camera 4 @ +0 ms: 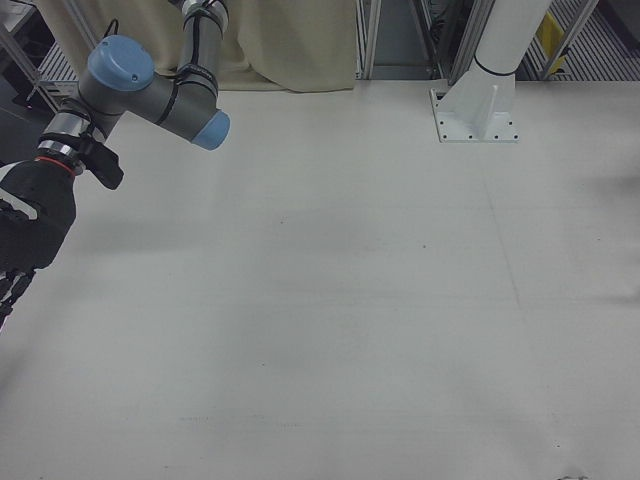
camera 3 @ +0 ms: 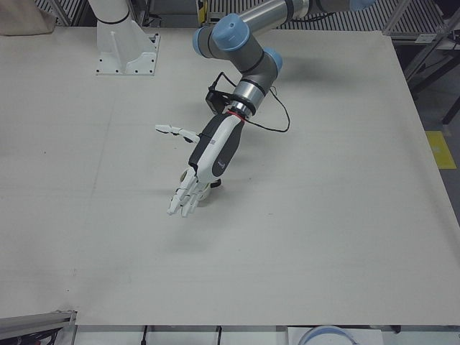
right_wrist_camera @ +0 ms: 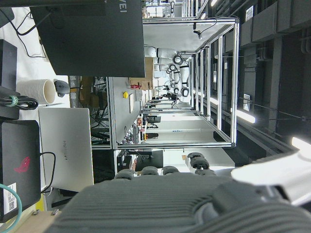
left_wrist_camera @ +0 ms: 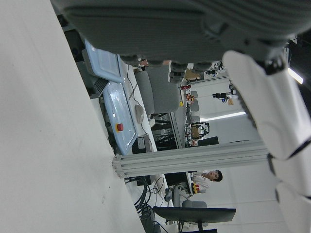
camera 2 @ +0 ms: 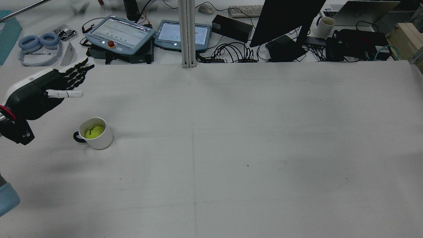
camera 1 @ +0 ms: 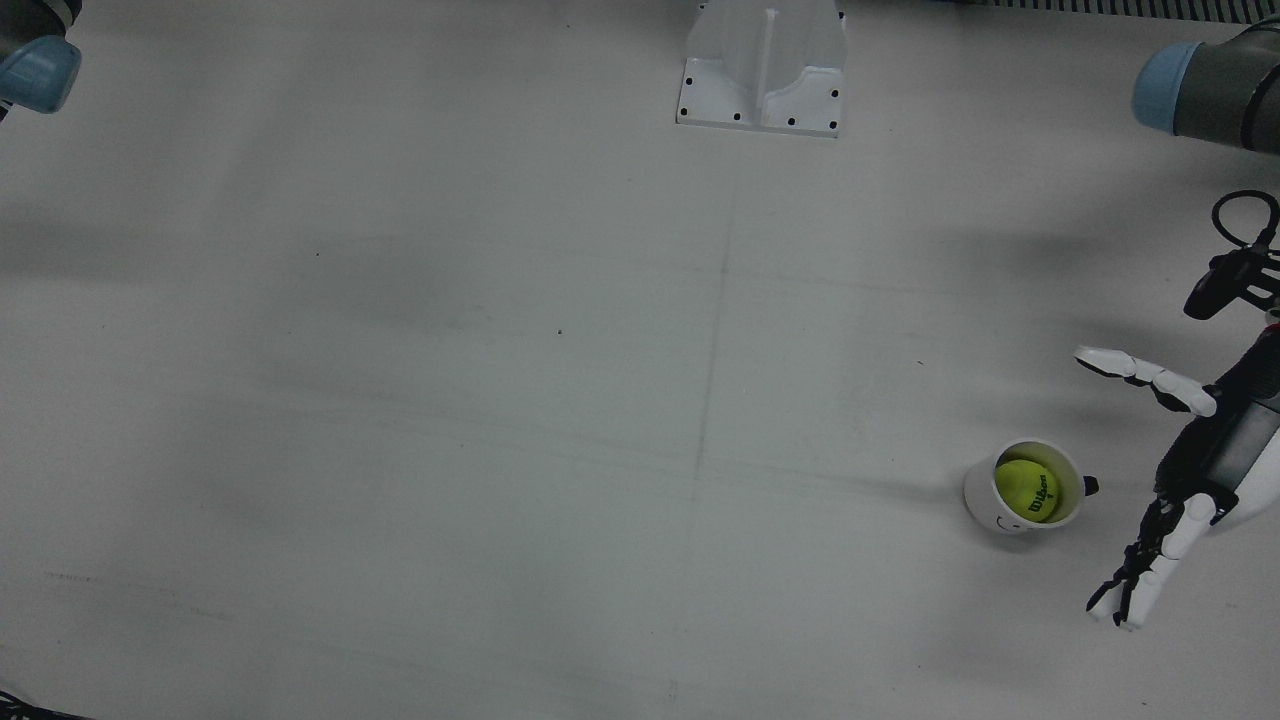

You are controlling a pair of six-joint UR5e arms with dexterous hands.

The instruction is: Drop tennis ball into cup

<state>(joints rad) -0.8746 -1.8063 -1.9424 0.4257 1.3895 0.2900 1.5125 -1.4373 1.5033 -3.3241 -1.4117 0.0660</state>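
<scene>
The yellow-green tennis ball point(camera 1: 1028, 490) lies inside the white cup point(camera 1: 1008, 515), which stands upright on the table with its black handle turned toward my left hand. Cup point(camera 2: 100, 140) and ball point(camera 2: 94, 132) also show in the rear view. My left hand point(camera 1: 1200, 470) is open and empty, fingers spread, hovering just beside and above the cup; it also shows in the rear view point(camera 2: 39, 92). In the left-front view the hand point(camera 3: 212, 154) hides the cup. My right hand point(camera 4: 30, 225) hangs at the far side of the table, fingers extended, holding nothing.
A white pedestal base point(camera 1: 762, 70) stands at the robot's edge of the table. Beyond the operators' edge are tablets point(camera 2: 120, 33), a monitor point(camera 2: 287, 19), headphones point(camera 2: 39, 44) and cables.
</scene>
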